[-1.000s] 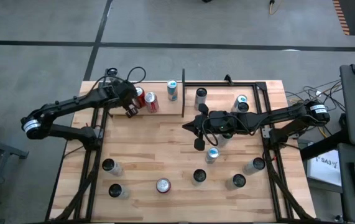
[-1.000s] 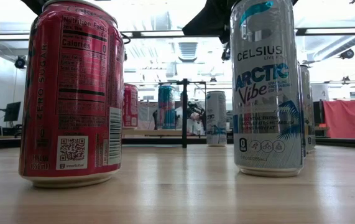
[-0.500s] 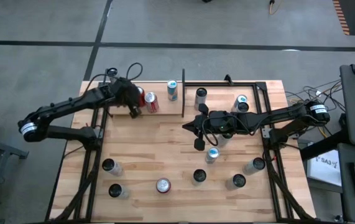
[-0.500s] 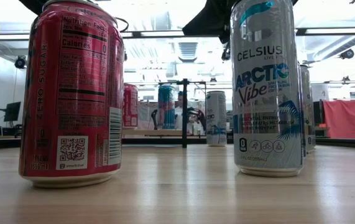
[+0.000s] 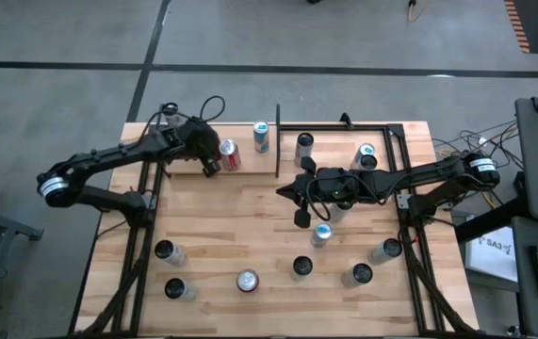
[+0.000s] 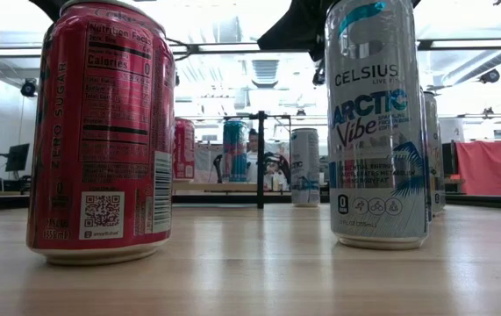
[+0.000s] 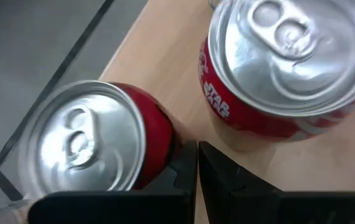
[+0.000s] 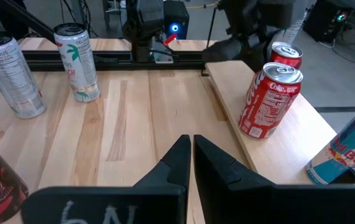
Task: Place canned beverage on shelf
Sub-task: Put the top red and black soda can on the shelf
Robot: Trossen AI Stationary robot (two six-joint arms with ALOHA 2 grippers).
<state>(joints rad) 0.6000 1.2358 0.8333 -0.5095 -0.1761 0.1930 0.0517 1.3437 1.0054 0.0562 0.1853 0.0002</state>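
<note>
The shelf (image 5: 252, 162), a pale plywood panel, lies at the table's far left. A red can (image 5: 229, 154), a blue can (image 5: 261, 137) and a second red can (image 7: 84, 143) stand upright on it; my left arm hides that second can from above. My left gripper (image 7: 197, 168) is shut and slants down over the shelf, its tips between the two red cans (image 7: 283, 56). My right gripper (image 5: 284, 191) hangs shut and empty over the table's middle, pointing toward the table's left edge. My left gripper holds nothing. Its shut fingers (image 7: 180, 163) stand right beside the side wall (image 7: 162, 134) of the red can nearer the table's left edge. Whether they touch that wall I cannot tell.
A thin black upright rod (image 5: 278, 141) edges the shelf's right side. A bare black frame (image 5: 382, 127) with cans inside it sits at the far right. Several more cans stand along the table's near half (image 5: 247, 281), two of them close in front of the low camera (image 6: 101, 132).
My left gripper has moved toward the table's right edge along the shelf, closer to the red cans, and tipped further down. It has stayed shut. The cans have not moved.
</note>
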